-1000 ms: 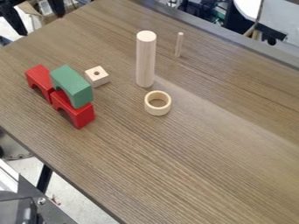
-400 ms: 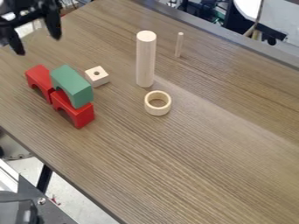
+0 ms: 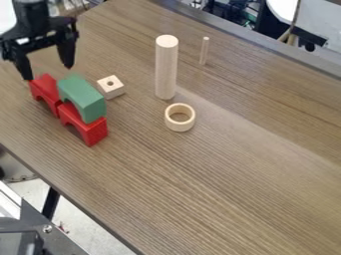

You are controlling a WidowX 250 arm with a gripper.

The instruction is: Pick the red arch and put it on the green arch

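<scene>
Two red wooden arches (image 3: 97, 133) and a green wooden arch (image 3: 93, 107) run lengthwise toward lower right, on a brown wood-grain desk (image 3: 213, 169) above pale floor (image 3: 90, 224). The black gripper (image 3: 48, 73) spreads its fingers (image 3: 67, 52) wide, empty.

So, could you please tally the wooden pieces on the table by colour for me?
Red: 2 (far red arch, near red arch)
Green: 1 (green arch)
Plain wood: 4 (holed block, thick cylinder, thin rod, ring)
Total: 7
</scene>
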